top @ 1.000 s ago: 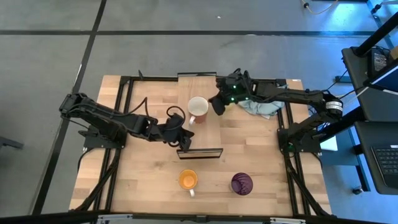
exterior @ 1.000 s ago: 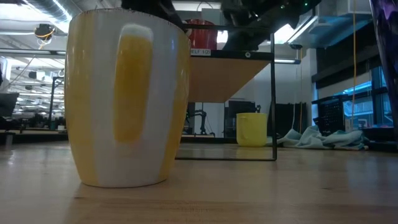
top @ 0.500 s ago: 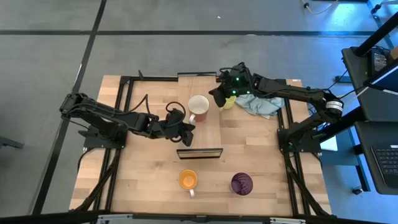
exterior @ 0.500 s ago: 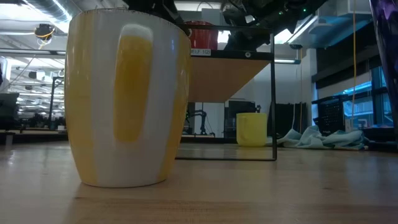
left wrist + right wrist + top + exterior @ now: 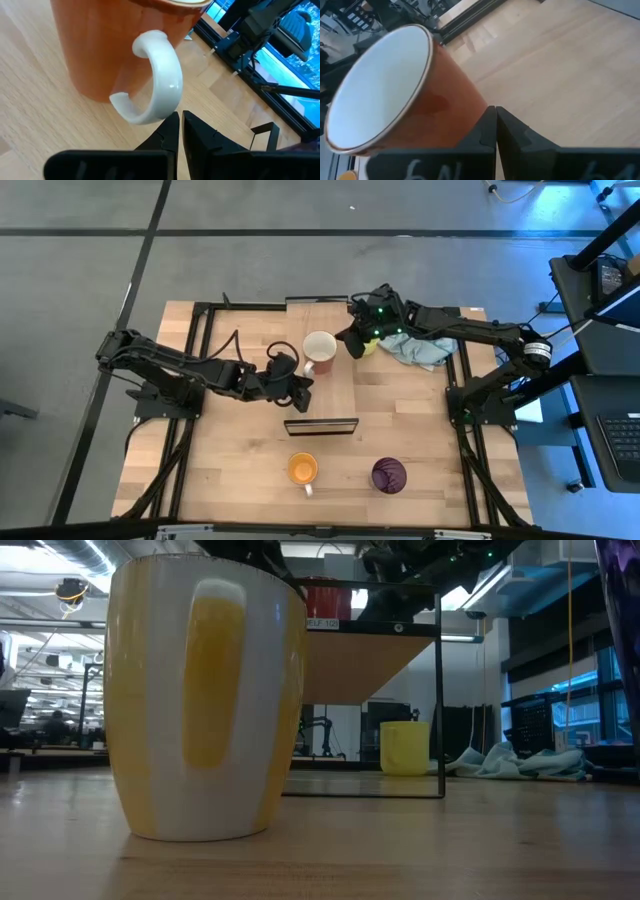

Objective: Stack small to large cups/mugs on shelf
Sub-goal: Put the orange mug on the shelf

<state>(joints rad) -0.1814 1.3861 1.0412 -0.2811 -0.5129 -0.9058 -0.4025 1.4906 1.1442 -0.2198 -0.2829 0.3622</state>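
An orange-red mug (image 5: 319, 350) with a white inside and a white handle (image 5: 160, 80) stands upright on the light-wood shelf (image 5: 335, 395), which is raised on a dark frame (image 5: 440, 690). My left gripper (image 5: 179, 120) is shut just near of the handle. My right gripper (image 5: 495, 117) is shut close by the mug's right wall (image 5: 445, 107). A yellow mug (image 5: 369, 345) stands partly under the right gripper; it also shows in the low view (image 5: 404, 747). A yellow-and-white mug (image 5: 302, 470) and a dark purple mug (image 5: 388, 474) stand on the tabletop near the front edge. My left gripper's shut fingertips (image 5: 171, 120) stand right at the outer curve of the white handle (image 5: 167, 102), coming slanted down from the table's left; I cannot tell whether they touch it. My right gripper's shut fingertips (image 5: 490, 117) stand at the mug's side wall (image 5: 465, 117); I cannot tell whether they touch.
A blue-grey cloth (image 5: 420, 350) lies crumpled on the table right of the shelf, under the right arm. Bare wood lies between the shelf's near end (image 5: 320, 424) and the two front mugs.
My left gripper has gone a little toward the table's far edge, closer to the orange-red mug's handle. My right gripper has shifted only slightly, baring part of the yellow mug. The mugs have stayed where they were.
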